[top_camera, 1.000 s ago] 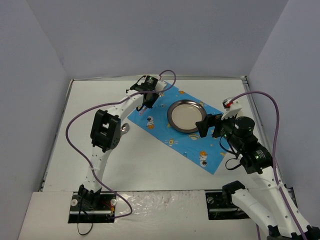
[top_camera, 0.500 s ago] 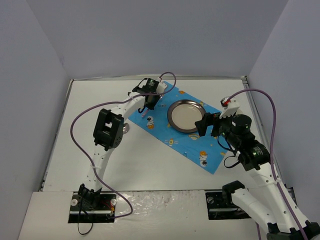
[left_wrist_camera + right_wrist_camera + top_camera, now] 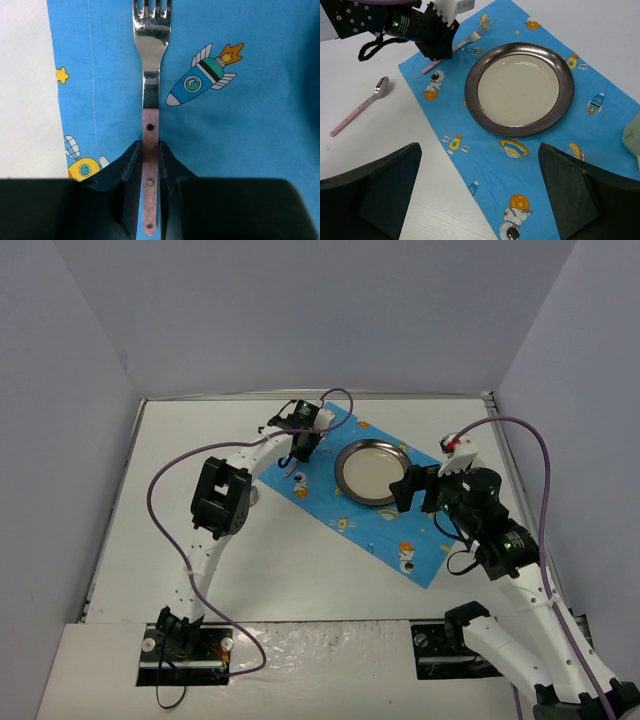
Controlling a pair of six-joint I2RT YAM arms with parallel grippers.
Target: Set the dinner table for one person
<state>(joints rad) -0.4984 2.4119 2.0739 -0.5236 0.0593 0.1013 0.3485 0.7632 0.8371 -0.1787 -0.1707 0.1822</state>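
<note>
Pinching the fork [image 3: 151, 40] by its pink handle, the left gripper [image 3: 150, 165] sits over the cloth [image 3: 240, 125] at the plate's [image 3: 372, 472] ten o'clock on the table [image 3: 300, 570]; the right gripper [image 3: 479, 165] gapes. A skewed release could leave the fork crooked.

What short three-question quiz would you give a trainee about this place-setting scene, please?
1. Fill in: the plate sits on the blue ____.
2. Where does the spoon lie? A) on the plate; B) on the bare table; C) in a bowl.
3. True or false: the left end effector is shut on the handle of the fork.

Key: 1 cloth; 2 B; 3 true.
</note>
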